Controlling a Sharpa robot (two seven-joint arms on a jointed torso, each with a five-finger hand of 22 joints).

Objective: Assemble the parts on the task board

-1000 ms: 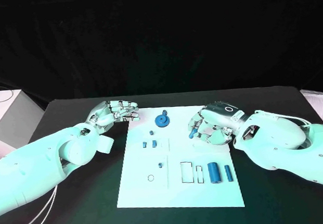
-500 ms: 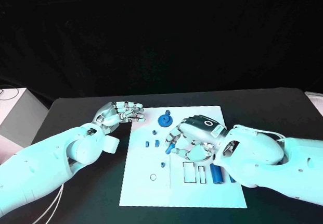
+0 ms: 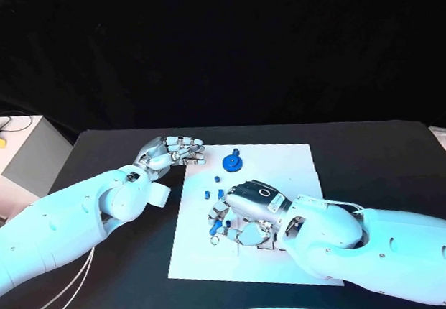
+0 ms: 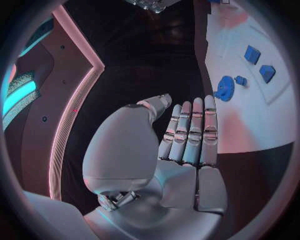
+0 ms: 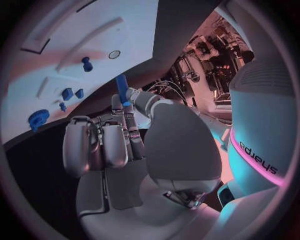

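Note:
The white task board [image 3: 287, 171] lies in the middle of the black table. A blue gear [image 3: 231, 162] stands near its far edge, and two small blue blocks [image 3: 212, 194] lie closer in on the left side. My right hand [image 3: 246, 216] hovers over the board's left middle and pinches a blue peg [image 5: 122, 86] between thumb and fingers. Beyond that peg, a short blue pin [image 5: 86, 63] stands in the board beside a round hole [image 5: 113, 54]. My left hand [image 3: 171, 153] hangs by the board's far left corner, fingers straight, holding nothing [image 4: 187, 135].
Long rectangular slots [image 5: 94, 30] are cut in the board under and just nearer than the right hand. A white box [image 3: 11, 160] with a yellow object on it stands off the table's left edge. Bare black table [image 3: 389, 156] lies right of the board.
My right hand has carried the blue peg from the board's right side across to its left middle, nearer to me. The left hand has stayed by the far left corner. The camera has shifted.

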